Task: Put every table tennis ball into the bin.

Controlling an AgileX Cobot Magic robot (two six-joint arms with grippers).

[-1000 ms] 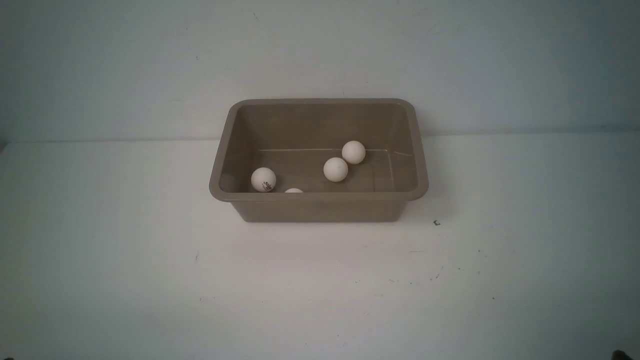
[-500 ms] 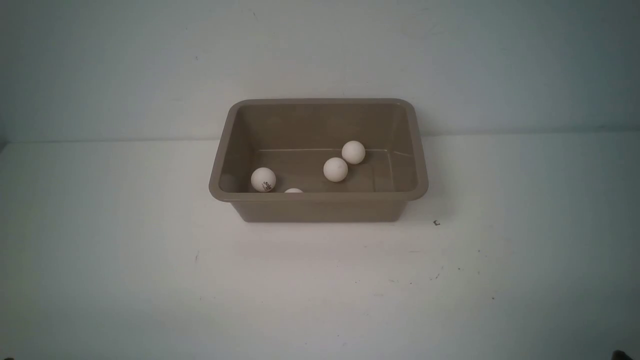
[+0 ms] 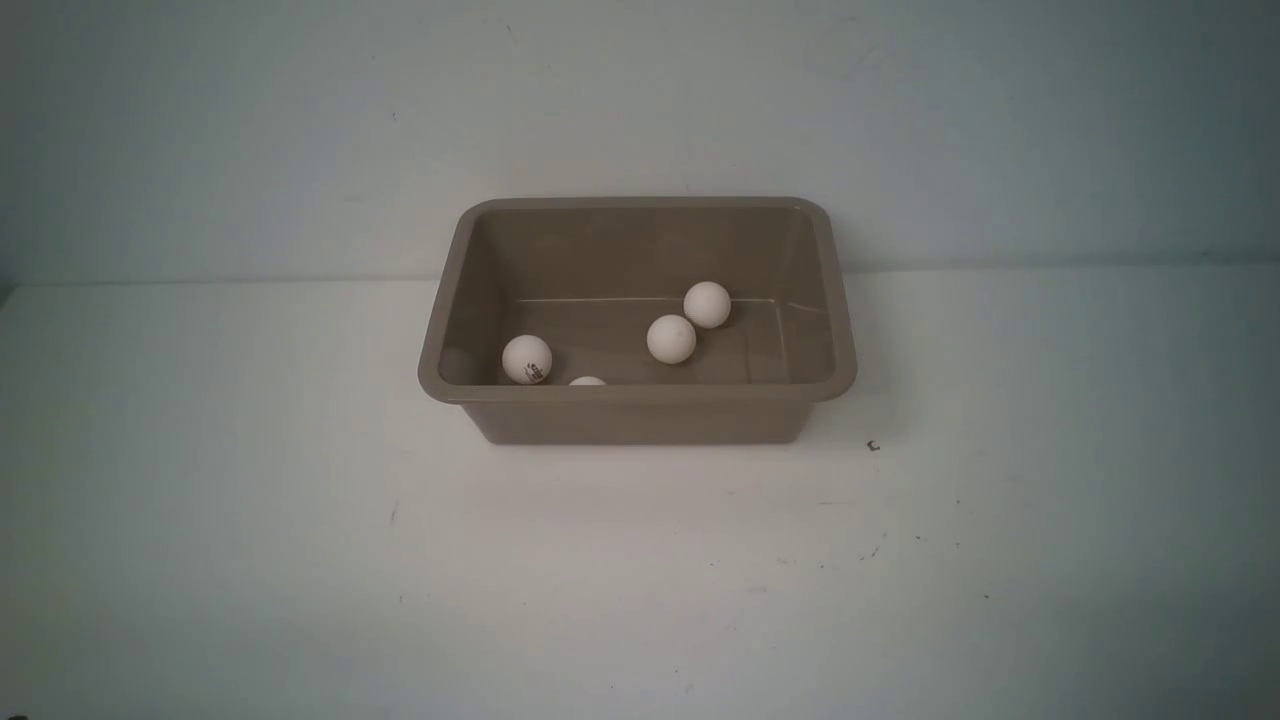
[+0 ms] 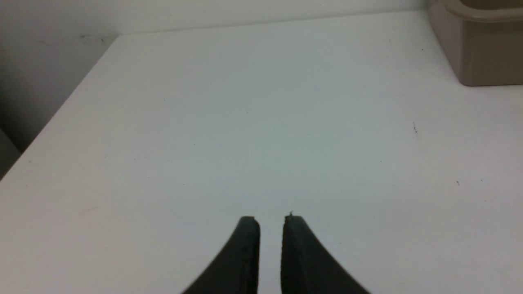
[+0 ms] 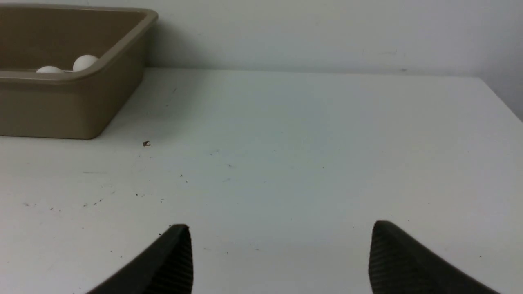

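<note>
While all four balls point(image 3: 671, 339) sit in the bin point(image 3: 636, 418), left gripper point(image 4: 270, 222) is pressed together, right gripper point(image 5: 280, 232) spread wide, both holding nothing.

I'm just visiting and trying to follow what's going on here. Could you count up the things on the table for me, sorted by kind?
Table tennis balls, white, all inside the tub: 4 (one barely shows above the near rim)
Bin, taupe-brown plastic: 1
Total: 5
</note>
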